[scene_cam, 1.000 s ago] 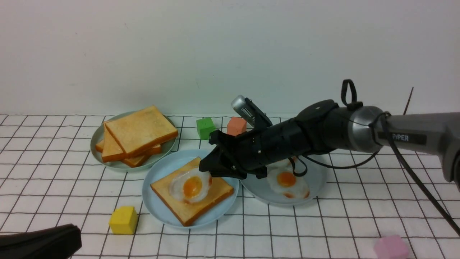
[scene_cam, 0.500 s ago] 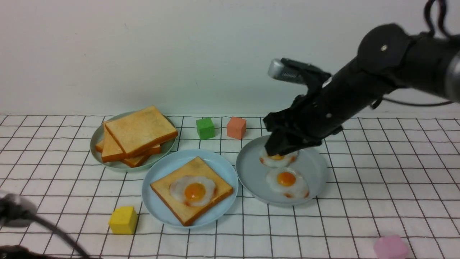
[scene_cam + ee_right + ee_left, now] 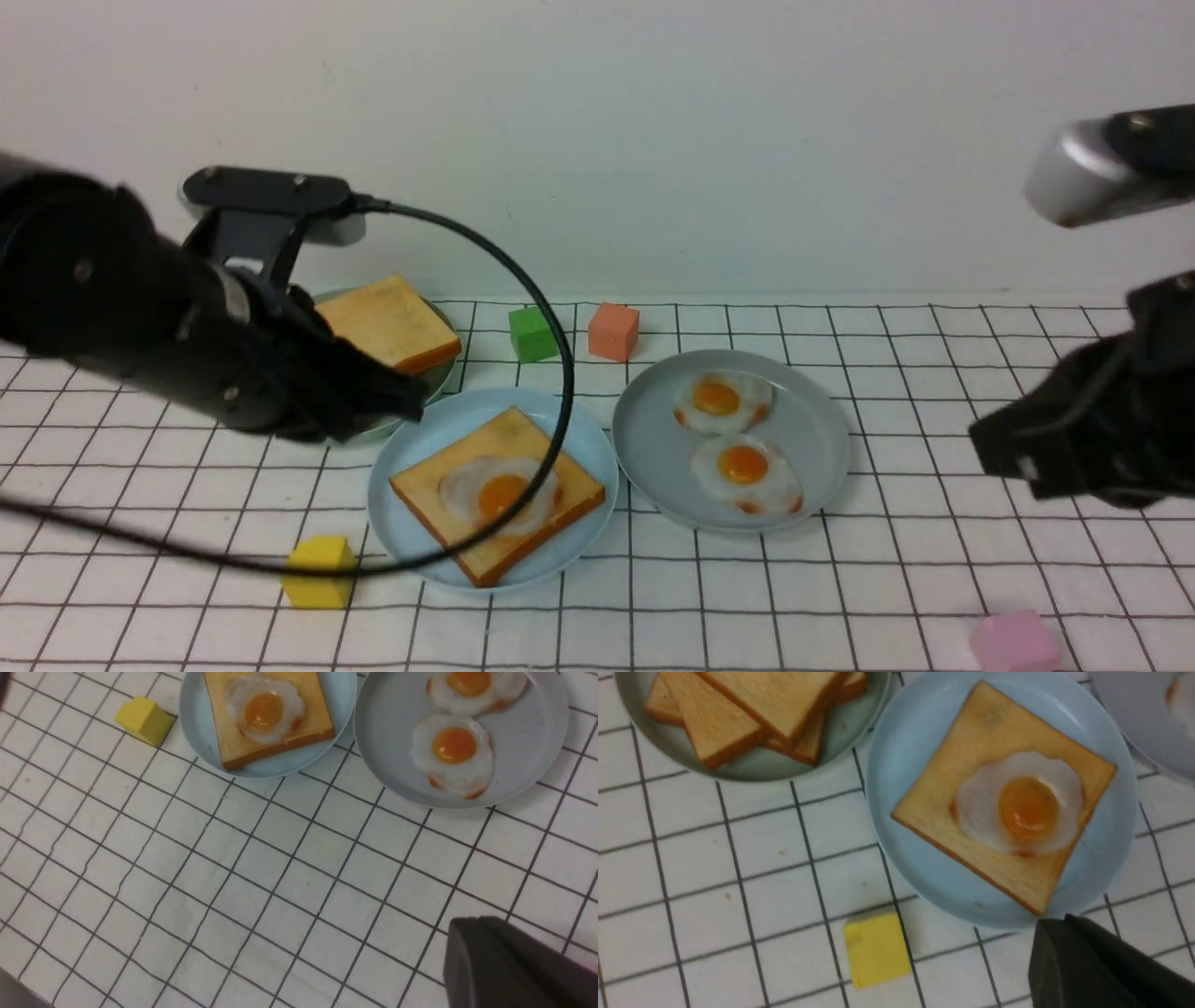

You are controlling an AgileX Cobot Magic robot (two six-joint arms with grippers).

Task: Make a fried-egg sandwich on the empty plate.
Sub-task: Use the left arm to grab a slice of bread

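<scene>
Toast slice (image 3: 512, 434) carrying one fried egg (image 3: 502, 493), uncovered, flat on the sky-blue plate (image 3: 411, 523), which sits between the spare-toast plate (image 3: 761, 767) and the two-egg plate (image 3: 653, 457). Left gripper (image 3: 397, 399) hangs beside the spare-toast plate, and right gripper (image 3: 1013, 448) is well apart at far right. Finger spread of both: cannot tell.

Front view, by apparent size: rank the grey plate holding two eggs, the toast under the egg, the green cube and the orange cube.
1. grey plate
2. toast slice
3. green cube and orange cube: they look alike, so unranked.
</scene>
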